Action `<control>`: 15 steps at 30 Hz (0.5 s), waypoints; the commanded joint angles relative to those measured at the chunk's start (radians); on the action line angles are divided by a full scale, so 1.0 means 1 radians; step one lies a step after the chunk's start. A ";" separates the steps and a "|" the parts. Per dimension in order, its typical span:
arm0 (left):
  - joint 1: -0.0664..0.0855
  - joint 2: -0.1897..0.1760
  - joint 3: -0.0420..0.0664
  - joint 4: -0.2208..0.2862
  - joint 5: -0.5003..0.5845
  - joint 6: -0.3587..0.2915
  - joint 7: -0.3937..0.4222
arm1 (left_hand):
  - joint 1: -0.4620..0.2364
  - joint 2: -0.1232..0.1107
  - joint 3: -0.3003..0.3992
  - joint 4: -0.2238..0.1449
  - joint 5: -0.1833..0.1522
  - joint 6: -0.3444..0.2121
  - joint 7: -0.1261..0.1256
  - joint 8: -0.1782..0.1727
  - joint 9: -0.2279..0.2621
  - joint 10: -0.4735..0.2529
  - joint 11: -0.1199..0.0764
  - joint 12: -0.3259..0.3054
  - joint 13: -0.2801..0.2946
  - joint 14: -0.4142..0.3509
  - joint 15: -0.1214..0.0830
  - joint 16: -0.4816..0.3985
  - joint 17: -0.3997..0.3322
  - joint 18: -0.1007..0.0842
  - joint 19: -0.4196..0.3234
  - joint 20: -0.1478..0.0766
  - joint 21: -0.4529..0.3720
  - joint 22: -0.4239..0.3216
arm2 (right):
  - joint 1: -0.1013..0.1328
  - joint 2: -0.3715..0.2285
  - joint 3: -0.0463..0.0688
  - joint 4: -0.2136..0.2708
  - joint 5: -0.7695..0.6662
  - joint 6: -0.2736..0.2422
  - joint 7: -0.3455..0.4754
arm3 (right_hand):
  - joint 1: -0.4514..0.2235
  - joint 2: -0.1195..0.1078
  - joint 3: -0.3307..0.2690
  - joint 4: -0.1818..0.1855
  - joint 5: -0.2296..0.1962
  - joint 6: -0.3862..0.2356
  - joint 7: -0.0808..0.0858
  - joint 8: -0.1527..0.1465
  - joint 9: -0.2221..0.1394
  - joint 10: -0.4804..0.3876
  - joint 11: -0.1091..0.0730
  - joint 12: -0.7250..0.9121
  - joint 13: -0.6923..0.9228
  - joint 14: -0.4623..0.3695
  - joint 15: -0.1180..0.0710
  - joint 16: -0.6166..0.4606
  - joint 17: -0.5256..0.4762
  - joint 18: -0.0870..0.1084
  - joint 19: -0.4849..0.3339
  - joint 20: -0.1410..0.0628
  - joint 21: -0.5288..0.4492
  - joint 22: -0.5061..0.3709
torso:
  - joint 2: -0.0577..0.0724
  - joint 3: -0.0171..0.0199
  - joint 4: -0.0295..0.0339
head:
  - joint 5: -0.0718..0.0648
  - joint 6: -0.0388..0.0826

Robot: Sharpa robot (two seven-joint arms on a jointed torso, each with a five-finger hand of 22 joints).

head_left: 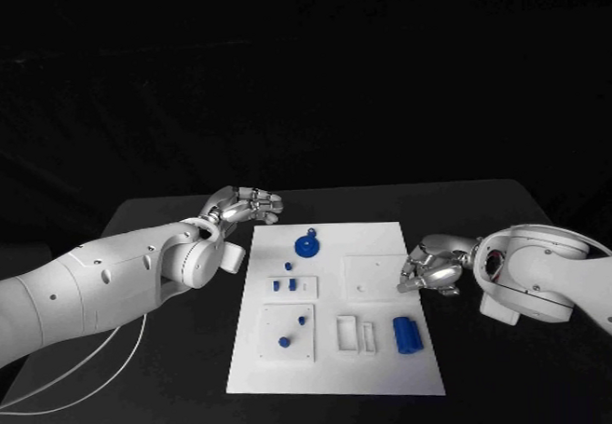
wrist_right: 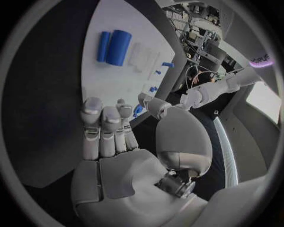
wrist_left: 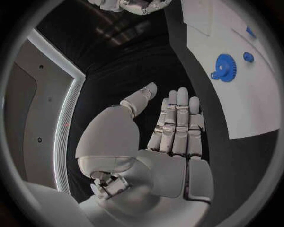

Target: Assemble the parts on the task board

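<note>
The white task board (head_left: pixel 393 377) lies in the middle of the black table. On it are a blue gear (head_left: pixel 307 245), a small blue piece (head_left: pixel 289 265), short blue pegs (head_left: pixel 284 285) and a blue cylinder (head_left: pixel 407 334). My left hand (head_left: pixel 245 207) hovers by the board's far left corner, holding nothing. In the left wrist view its fingers (wrist_left: pixel 177 123) lie straight beside the board, with the gear (wrist_left: pixel 225 67) ahead. My right hand (head_left: pixel 432 268) sits at the board's right edge, also holding nothing. Its fingers (wrist_right: pixel 103 127) reach toward the board, and the cylinder (wrist_right: pixel 118 47) lies beyond them.
Raised white plates on the board (head_left: pixel 372 275) hold slots and small blue studs (head_left: pixel 285 342). A white cable (head_left: pixel 70 379) trails from my left arm over the table's near left part. Black table (head_left: pixel 528 391) surrounds the board.
</note>
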State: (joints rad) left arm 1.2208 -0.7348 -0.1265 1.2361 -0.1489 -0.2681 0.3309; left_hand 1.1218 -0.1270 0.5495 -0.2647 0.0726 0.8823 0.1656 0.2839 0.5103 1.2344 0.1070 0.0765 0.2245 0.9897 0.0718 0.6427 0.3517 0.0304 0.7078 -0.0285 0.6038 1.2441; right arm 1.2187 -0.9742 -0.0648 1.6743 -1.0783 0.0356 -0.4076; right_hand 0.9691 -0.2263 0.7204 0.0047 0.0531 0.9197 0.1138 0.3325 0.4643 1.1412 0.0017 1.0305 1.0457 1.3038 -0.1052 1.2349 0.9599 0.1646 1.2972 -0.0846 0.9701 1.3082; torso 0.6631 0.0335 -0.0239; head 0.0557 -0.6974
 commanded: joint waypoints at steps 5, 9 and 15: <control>-0.005 -0.006 -0.004 0.021 0.010 0.014 0.004 | -0.011 0.004 -0.001 0.006 -0.003 -0.006 -0.002 0.003 -0.001 -0.007 0.000 -0.004 -0.001 0.005 0.001 -0.007 0.002 0.006 0.004 0.001 -0.006 0.002 | 0.000 -0.025 -0.010 0.037 0.160 0.142 -0.163 | -0.045 0.003 -0.019 0.018 -0.004 0.026 -0.009 0.022 0.029 -0.024 -0.010 0.038 0.040 -0.003 -0.012 0.019 0.023 0.097 0.003 -0.010 0.021 0.021 | -0.001 0.0024 -0.0019 | -0.016 -0.006; -0.006 -0.009 -0.005 0.029 0.010 0.016 0.003 | -0.011 0.004 -0.001 0.006 -0.003 -0.006 -0.002 0.003 -0.001 -0.007 0.000 -0.004 -0.001 0.005 0.001 -0.007 0.003 0.006 0.004 0.001 -0.006 0.002 | 0.000 -0.033 -0.027 0.049 0.177 0.151 -0.178 | -0.072 0.011 -0.025 0.027 -0.004 0.031 -0.012 0.028 0.043 -0.024 -0.013 0.050 0.056 -0.003 -0.014 0.024 0.030 0.097 0.002 -0.013 0.030 0.020 | -0.001 0.0002 -0.0015 | -0.022 -0.009; -0.007 -0.010 -0.006 0.035 0.010 0.019 0.001 | -0.013 0.003 -0.002 0.007 -0.003 -0.006 -0.002 0.003 -0.001 -0.007 0.000 -0.004 -0.001 0.005 0.001 -0.008 0.004 0.006 0.004 0.001 -0.006 0.002 | 0.000 -0.039 -0.048 0.063 0.169 0.164 -0.185 | -0.104 0.019 -0.030 0.041 -0.004 0.032 -0.014 0.030 0.054 -0.021 -0.015 0.059 0.070 -0.002 -0.016 0.029 0.037 0.097 0.002 -0.016 0.040 0.020 | -0.002 -0.0029 -0.0023 | -0.028 -0.013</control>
State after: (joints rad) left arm 1.2137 -0.7459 -0.1333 1.2674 -0.1458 -0.2659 0.3291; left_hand 1.1181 -0.1234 0.5496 -0.2647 0.0726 0.8823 0.1656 0.2839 0.5103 1.2343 0.1070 0.0765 0.2246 0.9896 0.0718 0.6388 0.3549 0.0304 0.7077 -0.0285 0.6038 1.2449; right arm 1.2185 -1.0097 -0.1131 1.7328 -0.9292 0.1524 -0.5635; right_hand 0.8737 -0.2050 0.6890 0.0412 0.0533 0.9317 0.1018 0.3569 0.5172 1.1374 0.0008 1.0869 1.1147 1.3017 -0.1139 1.2607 0.9957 0.1636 1.2992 -0.0937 1.0068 1.3082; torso 0.6616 0.0323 -0.0260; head 0.0302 -0.7089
